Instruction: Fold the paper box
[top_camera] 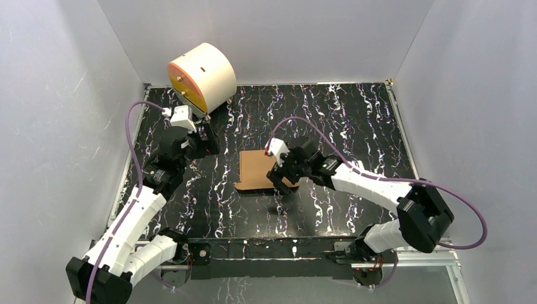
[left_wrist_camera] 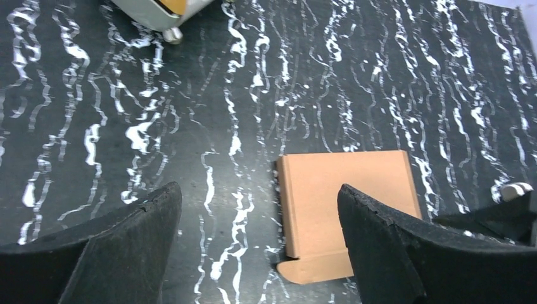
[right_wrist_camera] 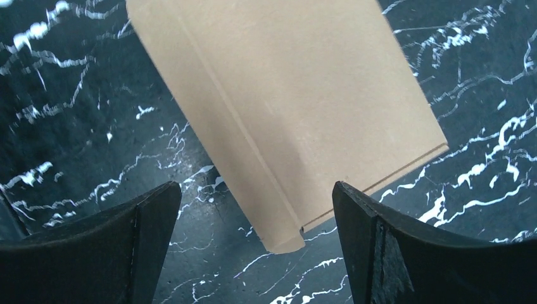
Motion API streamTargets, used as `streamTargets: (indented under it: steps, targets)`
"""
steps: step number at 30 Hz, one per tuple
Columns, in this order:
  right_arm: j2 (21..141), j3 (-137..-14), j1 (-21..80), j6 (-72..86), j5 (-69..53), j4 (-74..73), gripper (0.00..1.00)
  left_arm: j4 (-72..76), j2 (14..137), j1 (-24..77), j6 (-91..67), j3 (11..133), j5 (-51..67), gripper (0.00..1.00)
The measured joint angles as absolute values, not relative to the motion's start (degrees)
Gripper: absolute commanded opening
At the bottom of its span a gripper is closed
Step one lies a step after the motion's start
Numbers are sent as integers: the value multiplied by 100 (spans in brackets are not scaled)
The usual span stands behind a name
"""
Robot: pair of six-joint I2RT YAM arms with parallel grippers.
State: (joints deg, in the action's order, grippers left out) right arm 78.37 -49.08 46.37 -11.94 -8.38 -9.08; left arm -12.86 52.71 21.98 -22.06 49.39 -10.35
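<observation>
Box (top_camera: 258,170) lay flat on table. R gripper (right_wrist_camera: 256,187) hung just over its near corner, jaws wide, empty, crease diagonal to the jaw line. L gripper (left_wrist_camera: 256,190), wide & empty, sat well apart, box ahead-right. R was nearer.

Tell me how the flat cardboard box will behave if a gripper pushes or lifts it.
The paper box lies thin and flat on the table, so a push would probably slide it rather than tip it. It is visibly scored for folding, so it would likely bend along those lines if lifted by one edge. It looks light for its area.
</observation>
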Motion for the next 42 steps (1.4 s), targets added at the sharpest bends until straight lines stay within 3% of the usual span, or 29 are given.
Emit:
streamTargets:
  steps: [9,18,32,42]
  targets:
    - [8403,-5085,5924,-2753,357,-1046,98,-1380,4674,1743,-1704,4550,-1575,89]
    - [9255,-5218,6484,-3363,1466,-845,92,-1468,4724,1697,-1688,4534,-1929,88]
    - [9913,-5072,6718,-3835,2700,473,72,-1483,4733,1616,-1693,4523,-2034,87]
    - [10162,-5065,6866,-4058,3142,742,43,-1496,4740,1616,-1693,4458,-2034,87]
